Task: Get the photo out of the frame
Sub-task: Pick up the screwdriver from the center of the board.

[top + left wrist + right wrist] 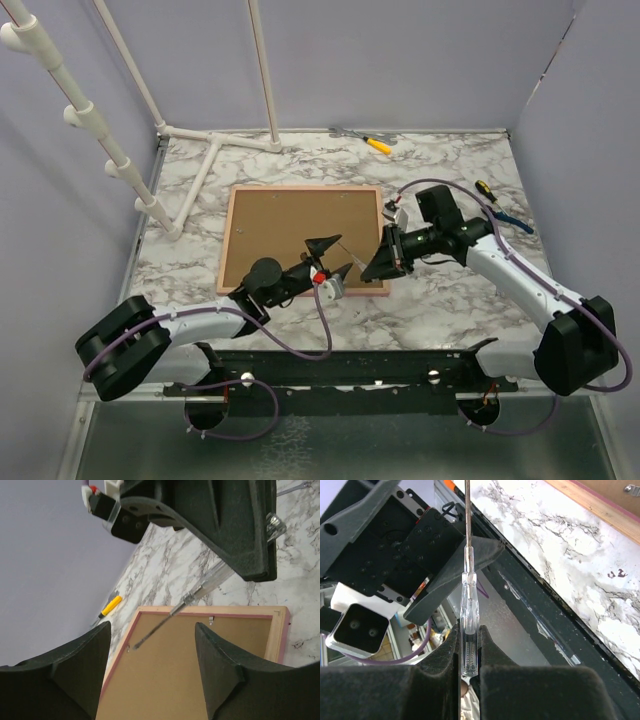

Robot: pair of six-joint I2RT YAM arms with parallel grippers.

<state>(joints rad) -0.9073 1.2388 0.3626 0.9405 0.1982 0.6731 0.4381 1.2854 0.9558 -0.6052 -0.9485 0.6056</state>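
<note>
The frame (290, 235) lies back-up on the marble table, its brown board ringed by a thin pink border. The photo is hidden under that board. My right gripper (380, 258) hovers over the frame's near right corner, shut on the clear handle of a screwdriver (470, 630). Its thin shaft (165, 620) slants down over the board, the tip in the air by my left gripper's open fingers. My left gripper (335, 256) is just left of it above the frame's near edge, open (152, 627), with nothing touching its fingers (75, 670).
A white pipe rack (215, 150) stands at the back left. A yellow-handled screwdriver (378, 144) lies by the back wall, and another tool (490, 195) lies at the right behind the right arm. A small clip (211, 621) sits on the frame's far edge.
</note>
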